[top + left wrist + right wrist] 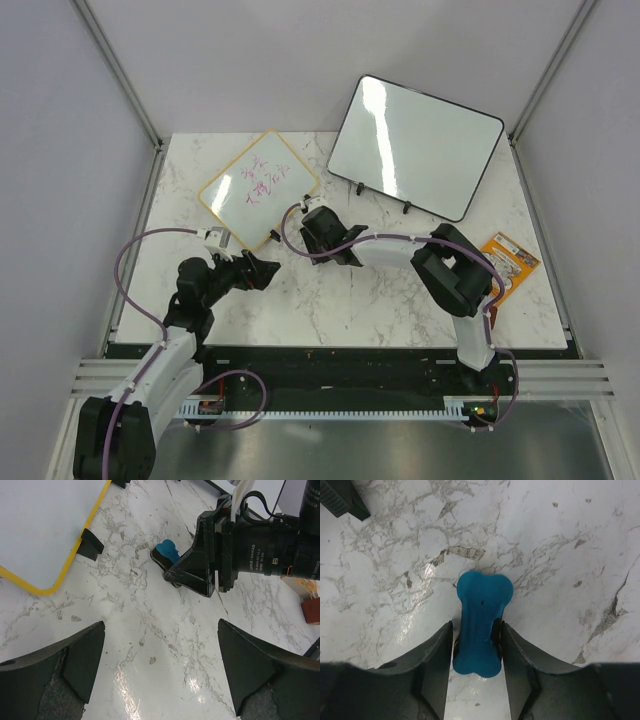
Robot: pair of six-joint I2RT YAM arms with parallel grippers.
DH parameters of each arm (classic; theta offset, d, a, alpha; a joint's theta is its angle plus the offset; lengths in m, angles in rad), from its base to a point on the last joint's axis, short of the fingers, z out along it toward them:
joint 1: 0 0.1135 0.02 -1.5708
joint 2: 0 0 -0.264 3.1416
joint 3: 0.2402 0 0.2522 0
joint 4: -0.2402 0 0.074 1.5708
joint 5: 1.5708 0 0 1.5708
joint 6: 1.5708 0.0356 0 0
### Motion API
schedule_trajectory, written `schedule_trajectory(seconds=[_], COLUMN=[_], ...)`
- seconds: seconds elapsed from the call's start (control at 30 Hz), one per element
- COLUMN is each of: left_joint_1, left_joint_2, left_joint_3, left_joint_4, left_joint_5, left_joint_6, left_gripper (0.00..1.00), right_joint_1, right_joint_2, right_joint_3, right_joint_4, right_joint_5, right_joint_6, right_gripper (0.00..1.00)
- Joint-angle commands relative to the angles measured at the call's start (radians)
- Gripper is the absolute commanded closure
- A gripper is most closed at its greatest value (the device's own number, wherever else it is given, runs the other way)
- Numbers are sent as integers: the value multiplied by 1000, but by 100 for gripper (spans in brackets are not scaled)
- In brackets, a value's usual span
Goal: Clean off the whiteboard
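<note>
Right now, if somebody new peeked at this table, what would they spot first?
Probably the bright blue eraser, bone-shaped, between the right hand's fingers on the marble table. Next, the small yellow-framed whiteboard with pink writing at the back left, not yet wiped, and the big blank black-framed board propped up at the back right. The left hand hangs open nearby.

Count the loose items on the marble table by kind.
Boards: 2 (small yellow-framed whiteboard with pink writing; large black-framed glossy board)
Blue bone-shaped eraser: 1
Orange printed packet: 1
Red-brown item: 1
Total: 5
</note>
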State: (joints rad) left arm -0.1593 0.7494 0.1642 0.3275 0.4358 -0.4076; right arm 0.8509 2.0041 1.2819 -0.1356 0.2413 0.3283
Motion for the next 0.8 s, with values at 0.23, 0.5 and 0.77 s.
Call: schedule_trajectory(seconds=[0.23, 0.5, 0.77], left_joint_1=[0, 0, 0], left_joint_2=[25, 34, 41], left_joint_3=[28, 29, 32], left_joint_4=[47, 50, 47], left_joint_5=[-5, -6, -12], left_joint_6=[26, 24, 24], left_gripper=[0, 0, 0], right_joint_1=[-1, -3, -3], right_joint_2=[31, 38, 47], right_joint_3=[54, 71, 70], right_joint_4=[-5, -18, -22], right_joint_5=[33, 87, 102], right_joint_6=[-5, 14, 25], right_gripper=[46, 53, 80])
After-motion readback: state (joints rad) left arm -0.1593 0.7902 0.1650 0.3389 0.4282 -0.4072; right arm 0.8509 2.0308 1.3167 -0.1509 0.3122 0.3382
